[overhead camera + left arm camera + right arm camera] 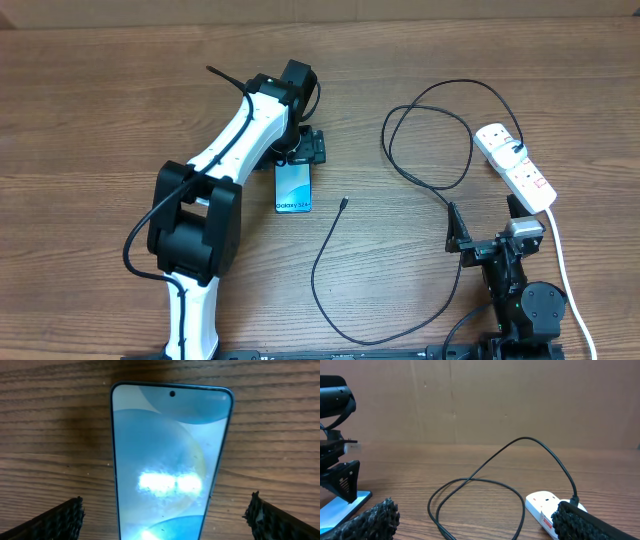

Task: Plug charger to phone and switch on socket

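Observation:
The phone (293,190) lies flat on the wooden table, screen up and lit blue-white. My left gripper (299,157) hovers over its far end, open; in the left wrist view the phone (170,455) lies between the two spread fingers (165,522), untouched. The black charger cable (432,130) loops from the white socket (517,162) across the table. Its small plug end (344,203) lies free just right of the phone. My right gripper (487,228) is open and empty near the socket. In the right wrist view the cable loop (475,491) and socket (541,504) lie ahead of its fingers (480,522).
The socket's thick white cord (561,262) runs down the right side past the right arm. A long stretch of black cable (322,290) curves along the front of the table. The left arm's gripper (340,480) stands over the phone (340,507) at the left of the right wrist view.

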You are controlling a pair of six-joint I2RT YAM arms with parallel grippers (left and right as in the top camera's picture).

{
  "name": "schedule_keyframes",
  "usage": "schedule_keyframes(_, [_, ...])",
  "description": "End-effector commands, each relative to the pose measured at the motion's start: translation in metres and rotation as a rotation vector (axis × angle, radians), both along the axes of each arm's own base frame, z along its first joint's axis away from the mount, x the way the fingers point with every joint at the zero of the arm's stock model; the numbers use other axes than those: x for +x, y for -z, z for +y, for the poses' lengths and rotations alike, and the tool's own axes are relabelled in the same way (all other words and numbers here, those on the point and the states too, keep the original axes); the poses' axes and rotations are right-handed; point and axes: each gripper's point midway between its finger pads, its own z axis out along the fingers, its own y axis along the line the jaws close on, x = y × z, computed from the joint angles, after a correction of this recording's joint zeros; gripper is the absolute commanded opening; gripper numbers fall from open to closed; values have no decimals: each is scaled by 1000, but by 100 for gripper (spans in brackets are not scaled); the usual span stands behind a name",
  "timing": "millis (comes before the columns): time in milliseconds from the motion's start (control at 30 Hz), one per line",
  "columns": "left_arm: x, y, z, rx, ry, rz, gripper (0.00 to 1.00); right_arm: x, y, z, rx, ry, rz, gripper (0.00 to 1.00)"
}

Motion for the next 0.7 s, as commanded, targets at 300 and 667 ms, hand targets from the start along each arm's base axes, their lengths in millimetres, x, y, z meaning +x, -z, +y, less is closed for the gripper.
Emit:
schedule_keyframes(300, [0,12,3,36,-21,5,100,0,2,0,-1,2,-2,100])
schedule_keyframes(667, [0,13,-3,2,-21,10,100,-1,1,5,0,-28,-6,100])
